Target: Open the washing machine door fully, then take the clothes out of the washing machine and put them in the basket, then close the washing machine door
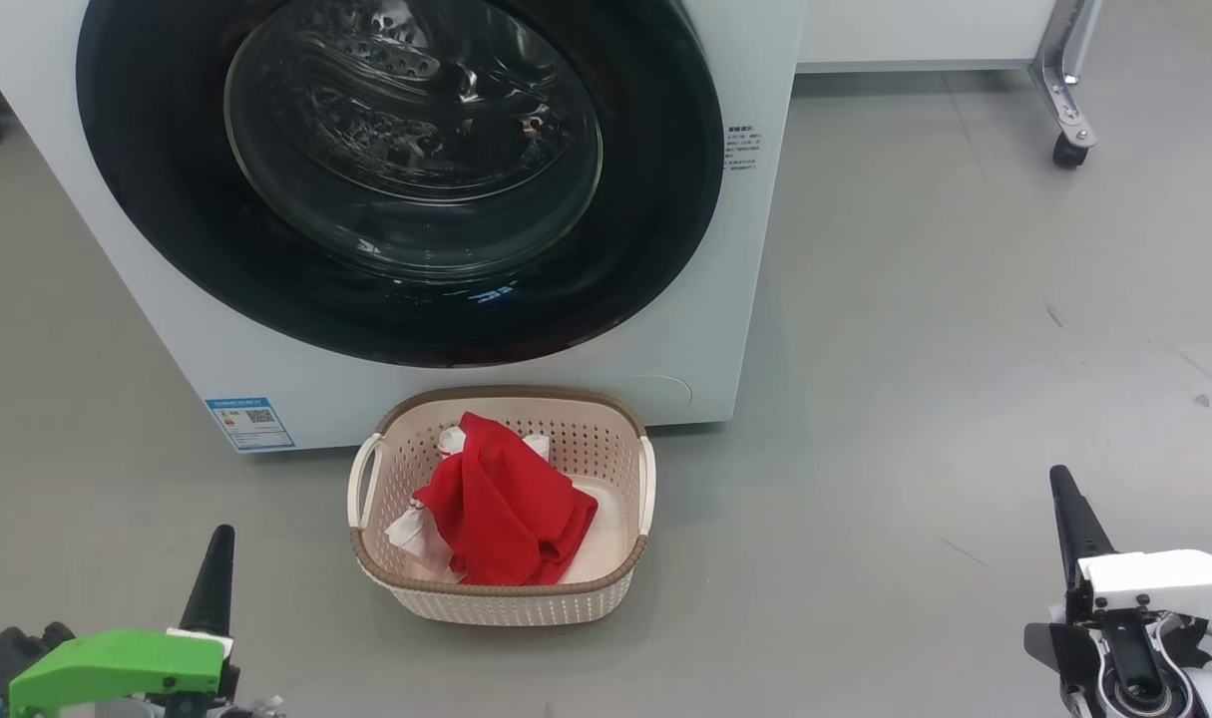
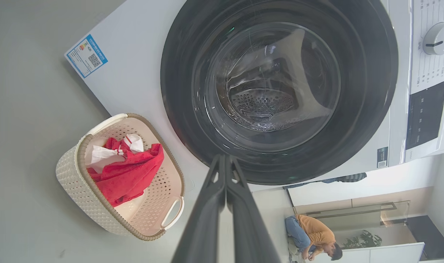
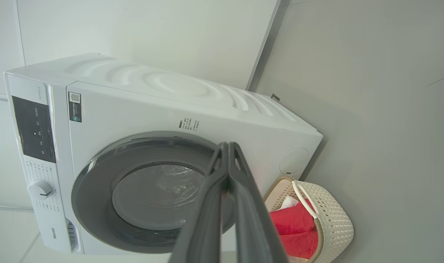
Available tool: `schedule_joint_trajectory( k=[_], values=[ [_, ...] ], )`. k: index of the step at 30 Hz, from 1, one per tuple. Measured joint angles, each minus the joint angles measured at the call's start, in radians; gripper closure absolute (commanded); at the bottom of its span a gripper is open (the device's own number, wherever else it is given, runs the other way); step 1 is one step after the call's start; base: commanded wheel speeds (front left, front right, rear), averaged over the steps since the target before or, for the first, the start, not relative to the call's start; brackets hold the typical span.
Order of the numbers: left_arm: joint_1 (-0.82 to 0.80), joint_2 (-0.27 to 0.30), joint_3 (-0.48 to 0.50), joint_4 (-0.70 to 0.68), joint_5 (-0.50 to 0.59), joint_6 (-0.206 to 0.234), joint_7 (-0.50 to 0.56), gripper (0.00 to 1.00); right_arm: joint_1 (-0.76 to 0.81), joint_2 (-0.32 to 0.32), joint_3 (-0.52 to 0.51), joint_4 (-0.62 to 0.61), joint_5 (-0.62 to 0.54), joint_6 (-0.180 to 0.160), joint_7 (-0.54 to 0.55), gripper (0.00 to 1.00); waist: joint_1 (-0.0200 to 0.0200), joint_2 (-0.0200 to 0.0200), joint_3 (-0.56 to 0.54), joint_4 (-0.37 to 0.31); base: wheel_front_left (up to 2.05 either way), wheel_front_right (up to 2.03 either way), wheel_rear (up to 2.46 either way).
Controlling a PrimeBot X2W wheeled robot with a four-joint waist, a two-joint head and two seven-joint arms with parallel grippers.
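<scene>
On the grey floor (image 1: 915, 349), just in front of the washing machine (image 1: 197, 339), the basket (image 1: 506, 605) stands upright below the lower edge of the washing machine door (image 1: 147, 199). The clothes (image 1: 506, 509) lie bunched inside the basket, red fabric uppermost and white patches showing at the left and far side. None of it hangs over the rim. The door lies flat against the machine's white front and looks shut, though the glare on its glass makes it hard to judge whether it is latched. At the near left the left tool (image 1: 221, 543) has its two dark fingers pressed together, holding nothing. At the near right the right tool (image 1: 1062, 484) is likewise pinched tight and empty. Both are well apart from the basket. A blue label (image 1: 249, 424) sits at the machine's lower left corner. Off to the machine's side, a person (image 2: 313, 233) in an orange top crouches.
</scene>
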Motion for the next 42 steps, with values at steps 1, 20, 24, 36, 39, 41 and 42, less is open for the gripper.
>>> schedule_joint_trajectory(
  k=[1, 20, 24, 36, 39, 41, 42],
  values=[
    [-0.002, 0.000, 0.002, 0.002, -0.017, -0.001, 0.004, 1.00, -0.003, 0.000, -0.002, 0.003, 0.014, 0.003, 0.001, 1.00, 0.0000, 0.0000, 0.000, 0.000, 0.00, 0.00, 0.00],
    [-0.035, -0.002, 0.035, 0.038, -0.208, -0.031, 0.042, 1.00, -0.036, 0.000, -0.032, 0.046, 0.211, 0.034, 0.036, 1.00, 0.0000, 0.0000, -0.006, -0.007, 0.00, 0.00, 0.00],
    [-0.035, -0.003, 0.035, 0.041, -0.209, -0.031, 0.042, 1.00, -0.036, 0.000, -0.033, 0.048, 0.211, 0.034, 0.036, 1.00, 0.0000, 0.0000, -0.006, -0.007, 0.00, 0.00, 0.00],
    [-0.038, -0.003, 0.036, 0.046, -0.210, -0.034, 0.042, 1.00, -0.044, 0.000, -0.034, 0.055, 0.211, 0.035, 0.037, 1.00, 0.0000, 0.0000, -0.006, -0.007, 0.00, 0.00, 0.00],
    [-0.038, -0.003, 0.037, 0.047, -0.210, -0.034, 0.042, 1.00, -0.044, 0.000, -0.034, 0.056, 0.211, 0.035, 0.037, 1.00, 0.0000, 0.0000, -0.006, -0.007, 0.00, 0.00, 0.00],
    [-0.038, -0.004, 0.037, 0.048, -0.210, -0.034, 0.042, 1.00, -0.044, 0.000, -0.034, 0.056, 0.211, 0.035, 0.037, 1.00, 0.0000, 0.0000, -0.006, -0.007, 0.00, 0.00, 0.00],
    [-0.038, -0.004, 0.037, 0.048, -0.210, -0.034, 0.042, 1.00, -0.044, 0.000, -0.035, 0.056, 0.211, 0.035, 0.037, 1.00, 0.0000, 0.0000, -0.006, -0.007, 0.00, 0.00, 0.00]
  ],
)
